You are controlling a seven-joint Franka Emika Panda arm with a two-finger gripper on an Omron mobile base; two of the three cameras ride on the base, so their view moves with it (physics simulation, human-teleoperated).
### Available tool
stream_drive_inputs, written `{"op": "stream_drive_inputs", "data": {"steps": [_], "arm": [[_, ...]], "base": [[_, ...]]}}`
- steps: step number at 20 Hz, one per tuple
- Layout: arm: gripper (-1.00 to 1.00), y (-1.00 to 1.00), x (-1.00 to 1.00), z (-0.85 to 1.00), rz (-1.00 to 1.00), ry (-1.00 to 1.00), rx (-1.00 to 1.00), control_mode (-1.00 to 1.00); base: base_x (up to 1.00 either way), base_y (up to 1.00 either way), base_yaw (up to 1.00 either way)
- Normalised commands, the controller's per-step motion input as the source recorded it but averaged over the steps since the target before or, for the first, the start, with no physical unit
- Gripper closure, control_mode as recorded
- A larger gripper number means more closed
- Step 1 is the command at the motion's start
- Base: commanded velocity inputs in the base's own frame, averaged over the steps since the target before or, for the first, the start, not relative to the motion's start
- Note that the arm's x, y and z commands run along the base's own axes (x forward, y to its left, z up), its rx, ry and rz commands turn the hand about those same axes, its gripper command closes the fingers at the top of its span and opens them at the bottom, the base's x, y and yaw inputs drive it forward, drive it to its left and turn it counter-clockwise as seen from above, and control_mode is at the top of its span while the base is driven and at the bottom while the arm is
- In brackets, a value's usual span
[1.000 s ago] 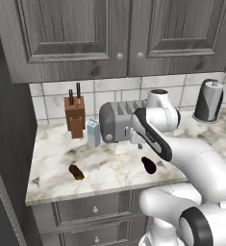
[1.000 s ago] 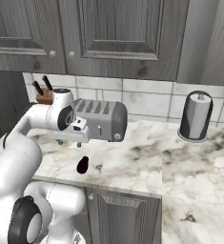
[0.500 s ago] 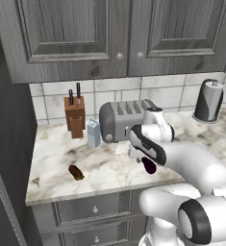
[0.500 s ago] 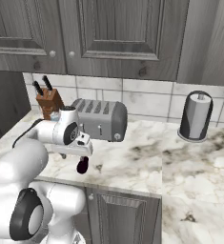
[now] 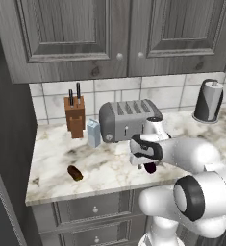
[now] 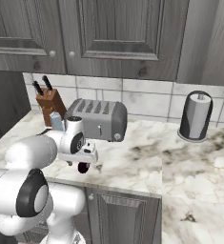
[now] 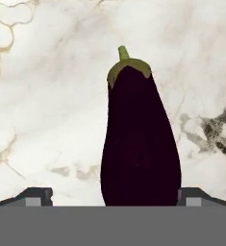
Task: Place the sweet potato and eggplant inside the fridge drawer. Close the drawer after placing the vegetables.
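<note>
The eggplant (image 7: 138, 144), glossy dark purple with a green cap, lies on the marble counter (image 5: 109, 166) near its front edge. My gripper (image 7: 112, 197) hangs open straight over it, one fingertip on each side; the left fingertip (image 7: 35, 196) stands clear of it, the right one sits close to its skin. From the base views the hand covers only the far end of the eggplant (image 5: 150, 168) (image 6: 83, 167), with the gripper (image 5: 148, 161) (image 6: 83, 161) pointing down at it. The sweet potato (image 5: 75, 173), a small brown tuber, lies further left on the counter. The fridge drawer is out of view.
A silver toaster (image 5: 126, 120) stands just behind the hand. A knife block (image 5: 75, 115) and a small pale carton (image 5: 93, 133) are at the back left, a paper towel holder (image 5: 208, 101) at the back right. Grey cabinets hang above; grey knobbed drawers (image 5: 95, 209) sit below.
The hand has come down from beside the toaster's top to just above the eggplant, and the jaws have spread a little wider. The vegetables have not moved.
</note>
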Motion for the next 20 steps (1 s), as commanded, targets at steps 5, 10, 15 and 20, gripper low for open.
{"op": "stream_drive_inputs", "data": {"steps": [5, 10, 15, 20], "arm": [[-1.00, 0.00, 0.31, -0.40, 0.04, 0.00, 0.00, -1.00], [-1.00, 0.00, 0.13, -0.58, 0.05, 0.03, 0.00, -1.00], [1.00, 0.09, -0.03, -0.56, 0.04, 0.00, 0.00, -1.00], [1.00, 0.02, -0.27, 0.25, 0.00, -0.15, 0.00, -1.00]], "base": [[0.00, 0.00, 0.00], [0.00, 0.00, 0.00], [0.00, 0.00, 0.00], [0.00, 0.00, 0.00]]}}
